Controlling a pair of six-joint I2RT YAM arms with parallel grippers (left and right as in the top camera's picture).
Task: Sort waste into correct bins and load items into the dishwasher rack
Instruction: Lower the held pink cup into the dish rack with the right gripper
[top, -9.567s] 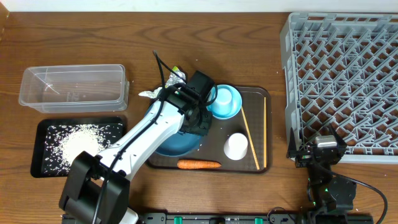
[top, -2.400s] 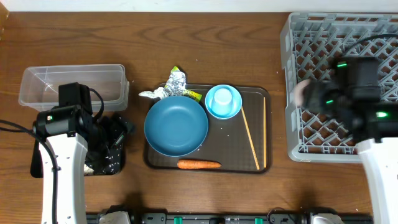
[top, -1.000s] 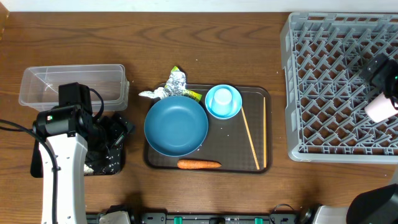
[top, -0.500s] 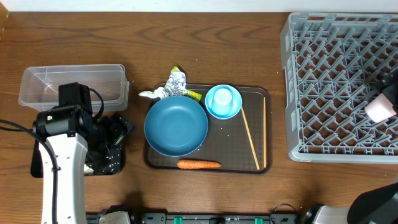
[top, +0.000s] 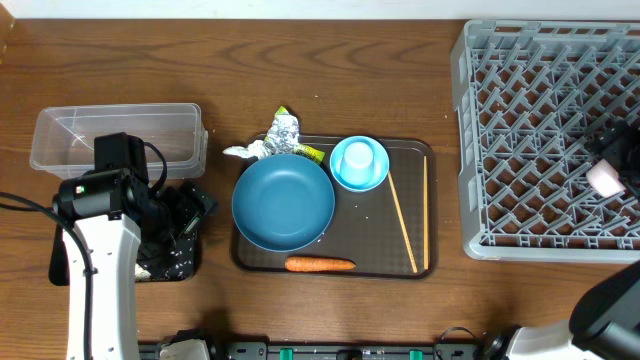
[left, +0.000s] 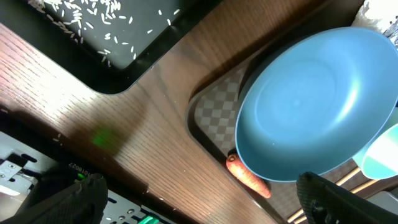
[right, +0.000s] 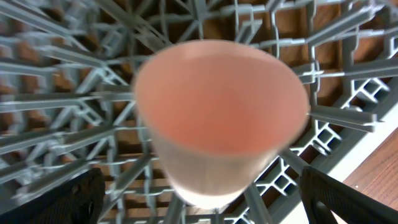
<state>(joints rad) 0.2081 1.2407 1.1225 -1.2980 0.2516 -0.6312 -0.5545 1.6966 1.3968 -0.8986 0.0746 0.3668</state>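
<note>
The whitish-pink cup (top: 604, 179) rests in the grey dishwasher rack (top: 520, 140) near its right edge. Its mouth faces the right wrist camera (right: 221, 112). My right gripper (top: 621, 158) (right: 202, 194) is open, one finger on each side of the cup and neither touching it. My left gripper (top: 190, 213) (left: 202, 194) hangs open and empty over the right end of the black tray (top: 62, 262) holding rice (left: 93, 15). On the brown serving tray (top: 415, 160) are the dark blue bowl (top: 283, 203) (left: 317, 106), the carrot (top: 319, 265) (left: 247, 176), two chopsticks (top: 402, 222) and the pale blue bowl with the pale blue cup (top: 359, 163).
The clear tub (top: 117, 140) stands behind the black tray. Crumpled foil (top: 277, 135) and a yellow-green wrapper (top: 307, 153) lie at the serving tray's back left corner. The left arm (top: 100, 250) covers most of the black tray.
The right gripper has drawn back toward the rack's right side, staying open. The pink cup has moved from the serving tray to the rack. The left arm has risen and moved over the black tray, and its gripper has opened.
</note>
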